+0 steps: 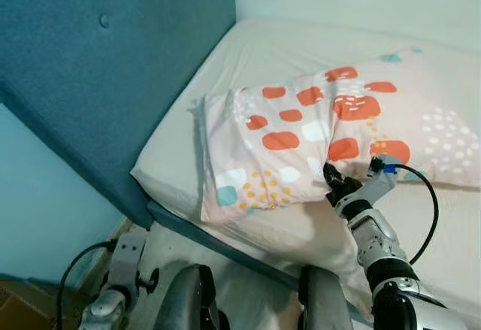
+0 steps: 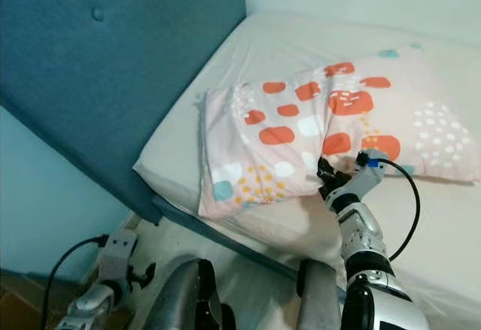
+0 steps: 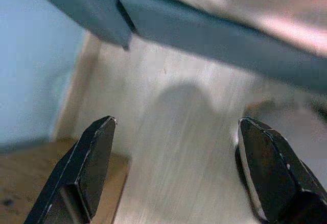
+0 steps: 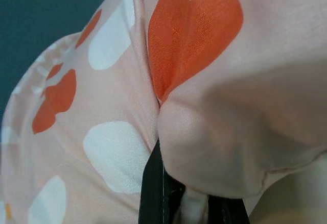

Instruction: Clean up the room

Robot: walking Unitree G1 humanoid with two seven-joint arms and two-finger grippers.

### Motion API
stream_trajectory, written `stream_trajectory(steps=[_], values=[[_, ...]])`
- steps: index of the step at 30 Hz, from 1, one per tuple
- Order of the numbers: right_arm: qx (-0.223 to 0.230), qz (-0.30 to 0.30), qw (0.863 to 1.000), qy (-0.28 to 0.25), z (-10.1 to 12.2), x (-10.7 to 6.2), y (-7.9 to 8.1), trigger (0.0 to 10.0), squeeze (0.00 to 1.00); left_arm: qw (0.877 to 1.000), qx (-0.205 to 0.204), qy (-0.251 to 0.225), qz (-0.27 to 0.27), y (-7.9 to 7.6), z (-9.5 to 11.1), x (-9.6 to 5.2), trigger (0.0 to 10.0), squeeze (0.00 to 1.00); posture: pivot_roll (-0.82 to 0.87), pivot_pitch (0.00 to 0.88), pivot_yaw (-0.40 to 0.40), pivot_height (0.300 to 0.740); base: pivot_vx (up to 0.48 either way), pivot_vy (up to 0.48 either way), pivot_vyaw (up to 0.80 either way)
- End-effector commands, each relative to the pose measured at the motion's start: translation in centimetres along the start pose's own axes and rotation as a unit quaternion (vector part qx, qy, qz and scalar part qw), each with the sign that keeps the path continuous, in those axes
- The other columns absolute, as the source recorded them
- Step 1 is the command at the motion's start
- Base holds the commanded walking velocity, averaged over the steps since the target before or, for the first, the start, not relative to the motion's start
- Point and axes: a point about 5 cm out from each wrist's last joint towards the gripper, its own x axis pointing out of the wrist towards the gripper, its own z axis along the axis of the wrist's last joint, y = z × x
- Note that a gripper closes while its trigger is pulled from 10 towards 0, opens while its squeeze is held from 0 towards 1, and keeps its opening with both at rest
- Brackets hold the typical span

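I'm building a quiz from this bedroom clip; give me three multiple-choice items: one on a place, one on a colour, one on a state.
1. Where does the pillow lie?
A. on the floor
B. on the mattress, near the headboard
C. on a chair

2. What colour is the headboard?
A. teal blue
B. red
C. white

3. What is the right gripper doing?
A. hanging open over the floor
B. gripping a cup
C. jaws shut on the pillow's near edge

Answers:
1 B, it rests on the cream mattress.
2 A, the padded panel is teal blue.
3 C, the right wrist view shows fabric pinched between the fingers.
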Motion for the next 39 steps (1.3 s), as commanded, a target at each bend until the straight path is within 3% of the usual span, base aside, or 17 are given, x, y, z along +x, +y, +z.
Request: stream_trajectory(steps=[1,7,11,16,20,23,26,35,39], values=[[-0.001,-0.002,1.0,0.026,-1.0,-0.3,-0.1,0.0,0.0,1.0,-0.011,0.016,0.016,0.8,-0.4,-0.1,10.0,0.0,0.02,0.142,0.068,0.616,0.0,0.0,0.0],[-0.01,-0.012,1.0,0.002,0.7,0.1,-0.2,0.0,0.0,1.0,-0.011,0.015,0.023,1.2,0.2,0.2,10.0,0.0,0.01,0.127,0.072,0.631,0.0,0.0,0.0],[-0.015,-0.013,1.0,-0.011,1.6,0.4,-0.1,0.0,0.0,0.999,-0.012,0.032,0.027,1.0,-0.5,0.0,10.0,0.0,0.01,0.114,0.071,0.646,0.0,0.0,0.0],[-0.02,-0.014,1.0,-0.005,1.3,0.5,0.0,0.0,0.0,0.996,-0.02,0.079,0.04,1.0,-2.9,-0.9,10.0,0.0,0.0,0.096,0.059,0.666,0.0,0.0,0.0],[-0.021,-0.015,1.0,-0.002,1.2,0.5,0.0,0.0,0.0,0.994,-0.024,0.094,0.046,1.1,-3.6,-1.3,10.0,0.0,0.0,0.094,0.058,0.671,0.0,0.0,0.0],[-0.021,-0.023,0.999,0.015,0.4,0.4,-0.1,0.0,0.0,0.983,-0.048,0.161,0.072,1.4,-7.0,-3.1,10.0,0.0,-0.01,0.069,0.048,0.686,0.0,0.0,0.0],[-0.02,-0.031,0.999,0.026,-0.1,0.2,-0.3,0.0,0.0,0.976,-0.056,0.192,0.084,1.4,-8.5,-4.1,10.0,0.0,-0.02,0.056,0.04,0.696,0.0,0.0,0.0],[-0.016,-0.042,0.999,0.02,-0.5,-0.2,-0.7,0.0,0.0,0.969,-0.062,0.223,0.085,0.7,-10.2,-5.2,10.0,0.0,-0.02,0.041,0.036,0.72,0.0,0.0,0.0],[-0.039,-0.029,0.999,0.01,0.3,-0.1,-0.7,0.0,0.0,0.969,-0.06,0.228,0.079,0.3,-10.3,-5.2,10.0,0.0,-0.02,0.028,0.035,0.72,0.0,0.0,0.2]])
